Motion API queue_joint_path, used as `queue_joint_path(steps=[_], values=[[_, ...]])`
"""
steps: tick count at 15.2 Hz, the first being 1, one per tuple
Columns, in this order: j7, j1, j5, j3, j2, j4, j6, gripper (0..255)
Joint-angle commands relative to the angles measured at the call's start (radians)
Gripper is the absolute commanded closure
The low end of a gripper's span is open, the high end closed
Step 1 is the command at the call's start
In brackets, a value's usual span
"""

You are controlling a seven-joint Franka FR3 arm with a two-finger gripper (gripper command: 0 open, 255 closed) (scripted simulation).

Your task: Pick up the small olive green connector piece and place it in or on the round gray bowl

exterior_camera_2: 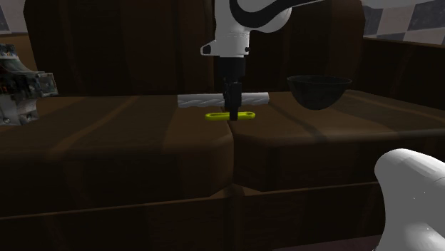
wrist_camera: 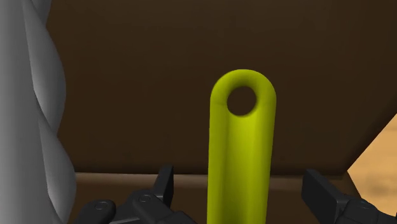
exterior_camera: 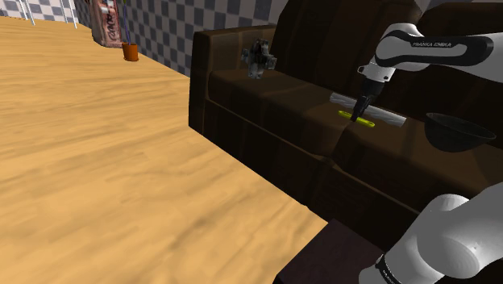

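Yellow-green connector piece [exterior_camera_2: 229,115] flat on the dark brown sofa [exterior_camera: 242,121] seat, about at the seam between two cushions. Grey twisted rod [exterior_camera_2: 222,100] just beyond it in the second exterior view.

Reads as the grasp step: low enough to grip, closure not yet made. Black gripper [exterior_camera_2: 232,107] down over the middle of the piece. In the wrist view, fingers [wrist_camera: 167,181] spread, one each side of the bar, gap visible on both sides, so not held. Holed round end pointing away from the palm.

Dark round bowl [exterior_camera_2: 319,93] on the same seat, to the second exterior view's right, well apart from the piece.

Next, by judgement: squeeze across the narrow width, confirm a centred pinch, lift straight up clear of the rod. Then carry right to above the bowl rim and let go.

Likely risks: slim bar twisting on closure; rod near enough to nudge.
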Motion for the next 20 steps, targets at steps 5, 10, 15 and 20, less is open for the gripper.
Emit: queue_joint_path(steps=[5, 10, 15, 20], values=[[0.001, 0.0, -0.001, 0.002, -0.003, 0.004, -0.007, 255], [0.0, 0.0, 0.0, 0.0, 0.0, 0.0, 0.0, 255], [-0.003, 0.004, 0.006, 0.005, 0.007, 0.073, -0.066, 255], [-0.007, 0.009, 0.013, 0.008, 0.02, 0.152, -0.133, 255]])
